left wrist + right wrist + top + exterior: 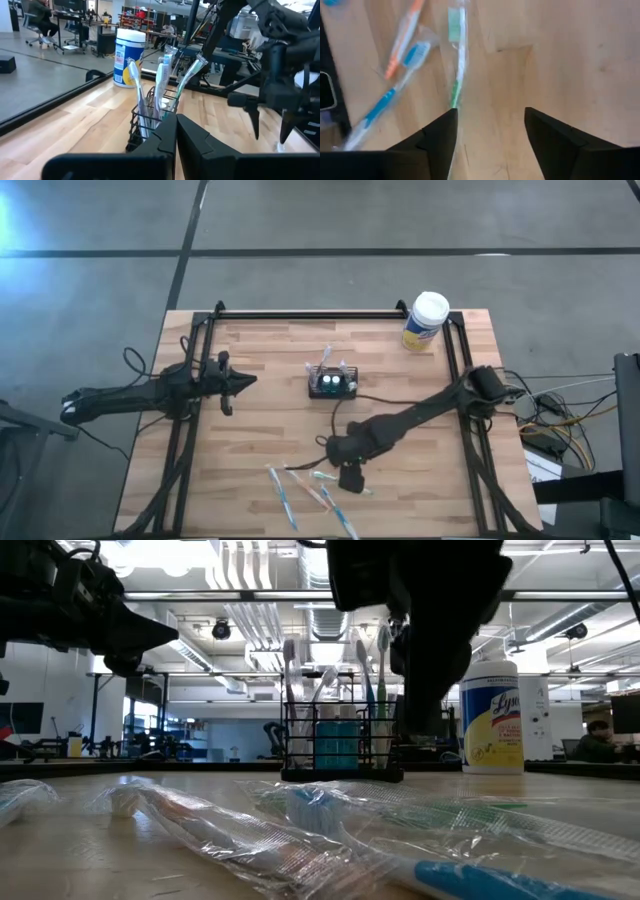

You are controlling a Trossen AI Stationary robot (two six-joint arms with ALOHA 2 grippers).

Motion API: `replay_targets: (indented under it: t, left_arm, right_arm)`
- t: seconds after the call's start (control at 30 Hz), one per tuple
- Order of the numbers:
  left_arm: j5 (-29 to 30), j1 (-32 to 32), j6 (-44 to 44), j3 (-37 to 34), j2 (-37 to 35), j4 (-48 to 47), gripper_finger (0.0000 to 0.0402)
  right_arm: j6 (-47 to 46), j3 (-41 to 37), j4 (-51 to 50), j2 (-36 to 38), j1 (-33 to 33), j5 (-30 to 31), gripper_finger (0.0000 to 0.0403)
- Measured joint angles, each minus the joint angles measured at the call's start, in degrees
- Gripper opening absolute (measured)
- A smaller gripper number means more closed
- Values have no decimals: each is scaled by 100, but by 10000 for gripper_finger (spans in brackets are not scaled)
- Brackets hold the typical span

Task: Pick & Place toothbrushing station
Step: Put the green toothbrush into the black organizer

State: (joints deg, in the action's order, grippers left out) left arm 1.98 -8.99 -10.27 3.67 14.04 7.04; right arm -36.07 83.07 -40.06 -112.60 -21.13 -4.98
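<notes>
Wrapped toothbrushes (330, 830) lie across the lower half of the low view, nearest the lens. Above them, at lower centre of the high view, the right gripper (352, 479) hangs with fingers spread wide and empty. At centre frame stands the toothbrushing station (332, 383), toothbrushes upright in it. Left of it the left gripper (240, 382) waits, fingers together. A wipes canister (425, 321) occupies the upper right.

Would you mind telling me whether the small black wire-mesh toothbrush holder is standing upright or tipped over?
Upright. The small black wire-mesh toothbrush holder sits flat on the wooden table, with several toothbrushes rising from it.
</notes>
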Motion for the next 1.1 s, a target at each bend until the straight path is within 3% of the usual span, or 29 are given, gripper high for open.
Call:
replay_targets:
  t: [0.33, 0.6, 0.8, 1.1]
  left_arm:
    - [-81, 0, -137, -10, -2, -3, 12]
    - [-79, 0, -198, -14, -2, -3, 14]
    - [-74, 0, -273, -21, -4, -5, 12]
    - [-55, 0, -270, -23, -4, -4, 13]
  right_arm:
    - [-413, 15, 38, -266, -300, -85, 253]
    - [-645, 11, 313, -273, -607, 173, 249]
    - [-343, -44, 273, -277, -870, 779, 248]
    - [-289, -297, 310, -277, -1035, 662, 238]
